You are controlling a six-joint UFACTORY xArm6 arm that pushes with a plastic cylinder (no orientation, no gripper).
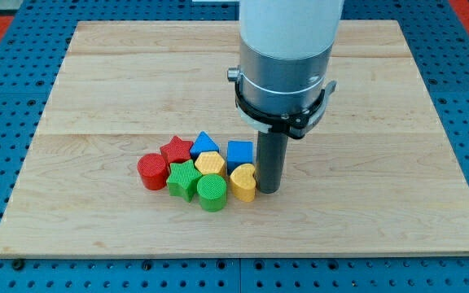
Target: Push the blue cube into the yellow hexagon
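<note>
at the cluster's right edge my tip (268, 191), a bare rod tool holding nothing, touches the yellow heart (243, 182); blue cube (239, 154) already sits against the yellow hexagon (210, 162), so contact looks made.

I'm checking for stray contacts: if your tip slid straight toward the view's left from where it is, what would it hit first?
Most likely the yellow heart: my tip sits right beside it on the view's right, seemingly touching. The blue cube lies slightly farther up.
</note>
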